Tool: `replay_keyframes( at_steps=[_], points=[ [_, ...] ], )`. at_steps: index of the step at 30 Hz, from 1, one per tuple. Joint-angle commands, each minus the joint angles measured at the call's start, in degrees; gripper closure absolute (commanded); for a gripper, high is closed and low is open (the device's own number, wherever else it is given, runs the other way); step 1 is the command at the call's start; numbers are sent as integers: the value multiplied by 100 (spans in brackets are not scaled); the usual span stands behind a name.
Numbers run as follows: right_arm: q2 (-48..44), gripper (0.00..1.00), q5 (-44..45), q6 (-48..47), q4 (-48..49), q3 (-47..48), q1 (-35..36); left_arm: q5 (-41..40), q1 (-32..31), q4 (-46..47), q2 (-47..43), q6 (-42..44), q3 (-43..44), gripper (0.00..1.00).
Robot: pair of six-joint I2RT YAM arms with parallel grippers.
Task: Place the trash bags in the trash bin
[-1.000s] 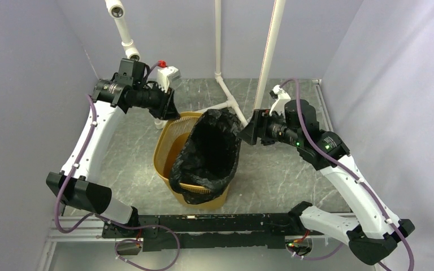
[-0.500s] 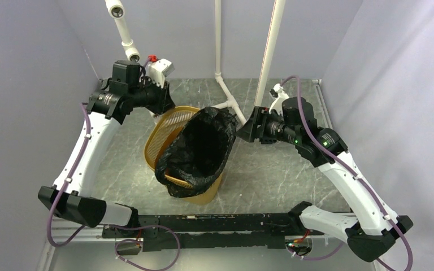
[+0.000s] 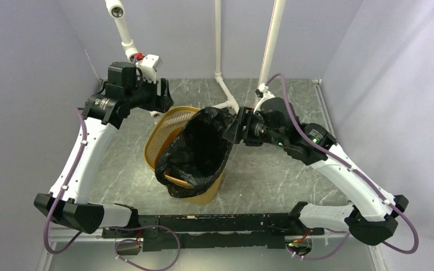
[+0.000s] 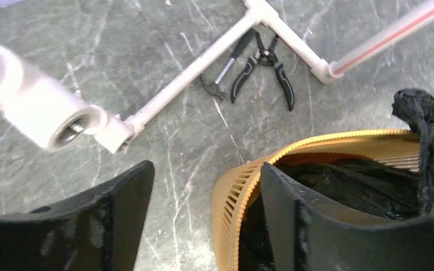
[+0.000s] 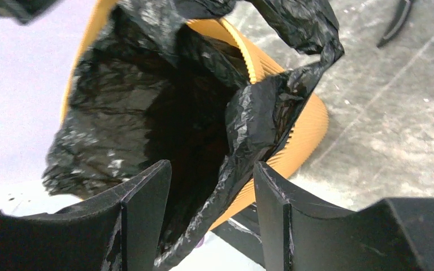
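mid frame in the top view, the trash bag [image 3: 200, 149] already sits inside the trash bin [image 3: 172, 125]; only the upper-left rim looks unlined; left gripper [image 4: 203, 189] wide, empty; right gripper [image 5: 212, 195] wide, bag edge between its jaws

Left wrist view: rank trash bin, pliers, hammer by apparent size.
1. trash bin: largest by far, though it is nearest the camera and partly cut off.
2. pliers: bigger than the hammer.
3. hammer: smallest.
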Motion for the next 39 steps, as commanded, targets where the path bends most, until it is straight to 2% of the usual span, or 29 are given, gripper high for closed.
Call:
replay_keyframes(
  at_steps=[1, 3, 5, 10, 15, 19, 28, 33, 37, 39],
  points=[
    [256, 41, 1368, 490, -761, 437, 415, -998, -22, -273, -526, -323, 586, 19],
    [385, 42, 1719, 586, -974, 584, 607, -1099, -19, -420, -695, -436, 691, 12],
    [484, 42, 1868, 624, -1016, 642, 739, -856, -23, -616, -863, -510, 788, 9],
    [588, 46, 1679, 678, -677, 487, 840, 402, -23, -1125, -1380, -743, 719, 9],
    [639, 54, 1762, 740, -661, 380, 841, 1766, -23, -1799, -1928, -794, 182, 10],
    [716, 57, 1617, 737, -575, 318, 847, 2199, -23, -2219, -2090, -724, -190, 13],
    [875, 69, 1785, 694, -719, 425, 849, 2618, -23, -2076, -2253, -621, -569, 15],
    [863, 72, 1843, 683, -732, 411, 849, 2793, -23, -2664, -1990, -222, -398, 22],
    [886, 74, 1874, 640, -740, 407, 849, 3397, -23, -2709, -1941, -58, -554, 29],
    [900, 77, 1913, 578, -723, 403, 849, 3626, -22, -2570, -1958, -120, -669, 38]
  ],
)
